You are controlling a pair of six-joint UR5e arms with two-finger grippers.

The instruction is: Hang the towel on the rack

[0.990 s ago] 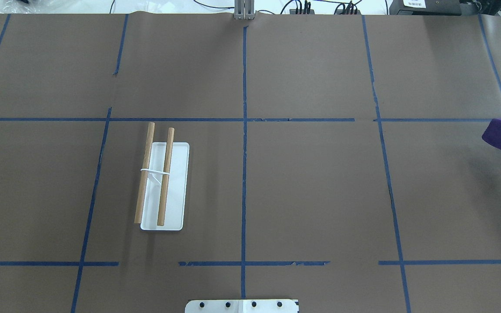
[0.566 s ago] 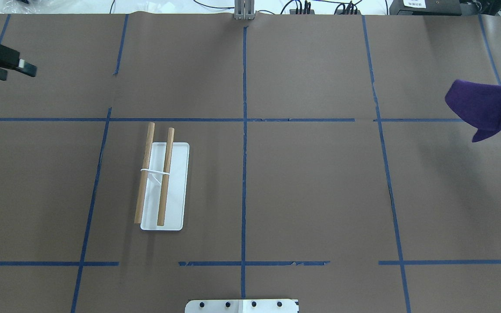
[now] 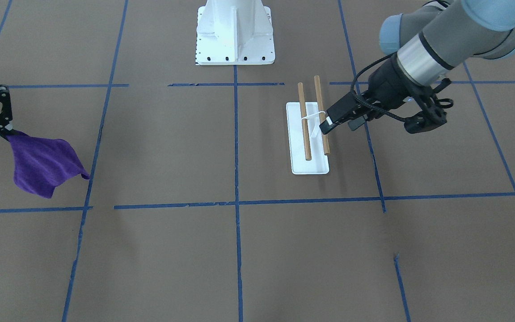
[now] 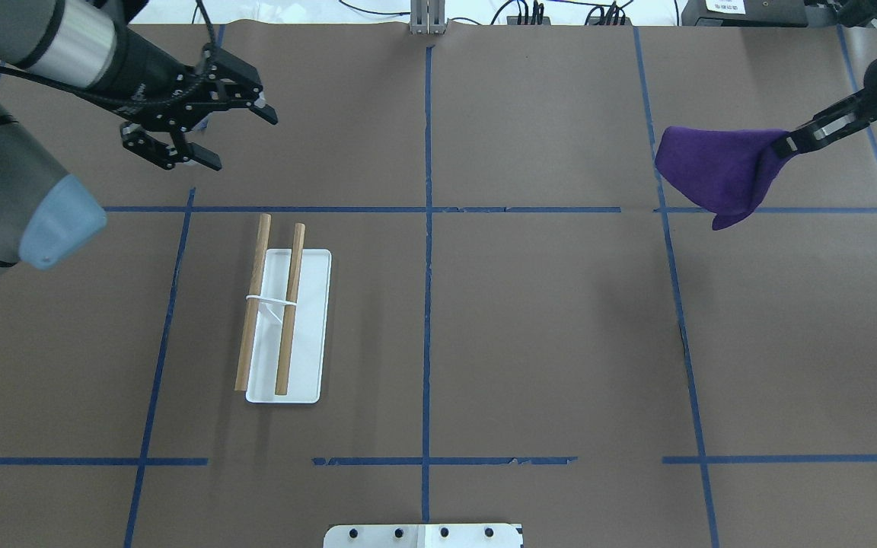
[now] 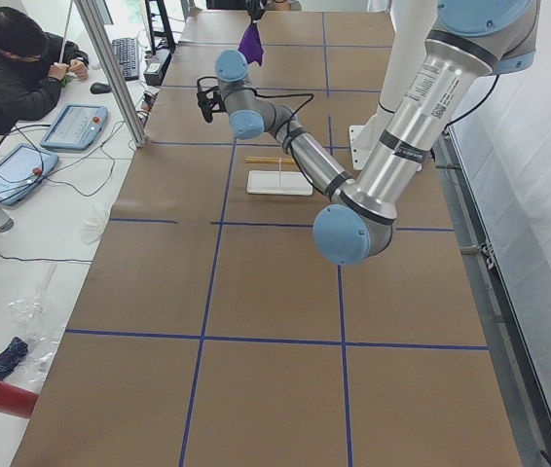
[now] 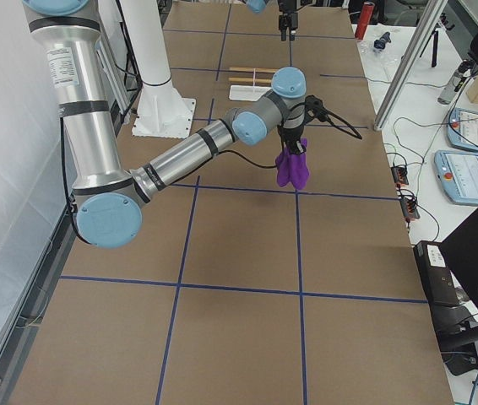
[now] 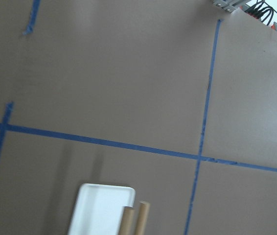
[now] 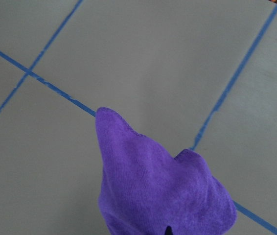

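The purple towel (image 4: 716, 173) hangs in the air from my right gripper (image 4: 789, 144), which is shut on one corner, above the far right of the table. It also shows in the front view (image 3: 43, 167) and the right wrist view (image 8: 163, 196). The rack (image 4: 307, 335) stands left of centre on its white base, with two wooden dowel bars (image 4: 291, 304) side by side above it. My left gripper (image 4: 239, 139) is open and empty, raised beyond the rack's far end. The left wrist view shows the rack's base (image 7: 102, 208).
The large white bolted pedestal (image 4: 423, 536) sits at the near edge, also in the front view (image 3: 235, 36). Blue tape lines (image 4: 428, 304) divide the brown table cover. Cables (image 4: 522, 14) lie along the far edge. A person (image 5: 13, 68) sits beside the table.
My right gripper has carried the towel leftward and further away, into fuller view. My left arm has swung in from the far left edge, and its gripper now hangs beyond the rack.
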